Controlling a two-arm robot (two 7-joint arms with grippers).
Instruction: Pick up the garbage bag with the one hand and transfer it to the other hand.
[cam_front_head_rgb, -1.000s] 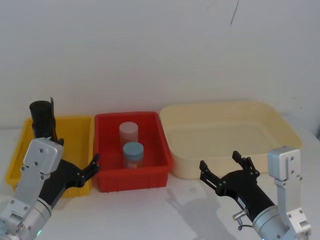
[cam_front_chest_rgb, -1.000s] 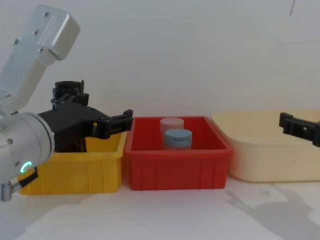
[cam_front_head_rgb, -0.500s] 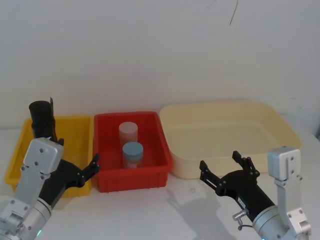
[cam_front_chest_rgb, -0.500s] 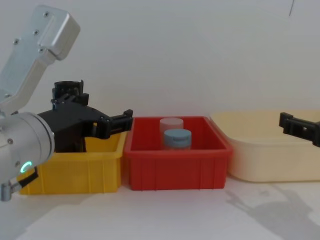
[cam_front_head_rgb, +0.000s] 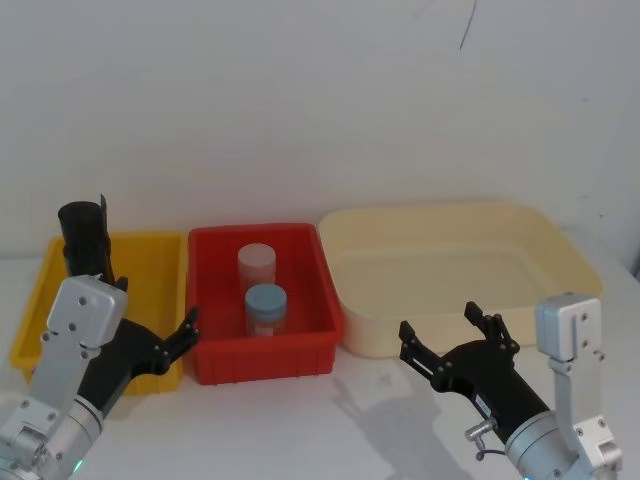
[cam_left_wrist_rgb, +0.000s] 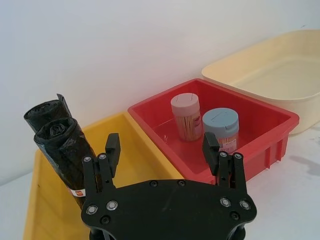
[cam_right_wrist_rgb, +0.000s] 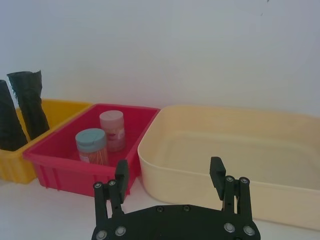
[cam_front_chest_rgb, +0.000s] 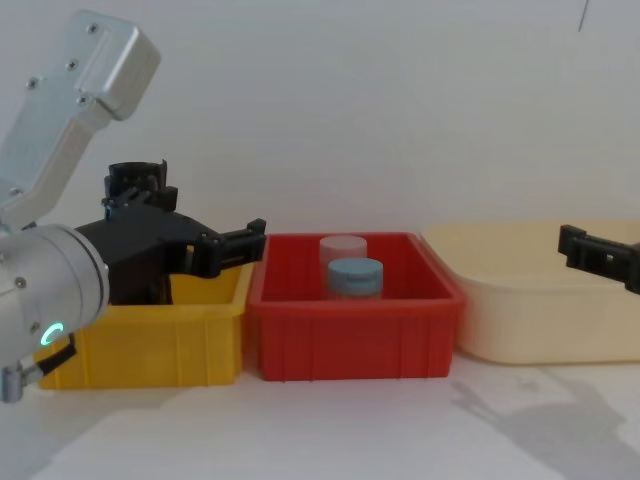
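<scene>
The garbage bag (cam_left_wrist_rgb: 65, 155) is a black crinkly roll with a small red-and-white label near its base. It stands upright in the far left corner of the yellow bin (cam_left_wrist_rgb: 135, 145), just in front of a second black roll (cam_left_wrist_rgb: 47, 111). The rolls' tops also rise above the bin (cam_front_head_rgb: 82, 238) (cam_front_chest_rgb: 135, 180). My left gripper (cam_left_wrist_rgb: 161, 147) (cam_front_head_rgb: 170, 340) hovers open and empty over the yellow bin's near right part, short of the bag. Low in front of the cream tub, my right gripper (cam_front_head_rgb: 442, 328) (cam_right_wrist_rgb: 169, 172) is open and empty too.
A red bin (cam_front_head_rgb: 215, 365) between the yellow bin and the cream tub (cam_front_head_rgb: 560, 250) holds a pink-lidded jar (cam_front_head_rgb: 256, 262) and a blue-lidded jar (cam_front_head_rgb: 266, 305). Bare white tabletop (cam_front_head_rgb: 330, 420) lies in front of the bins. A white wall stands close behind.
</scene>
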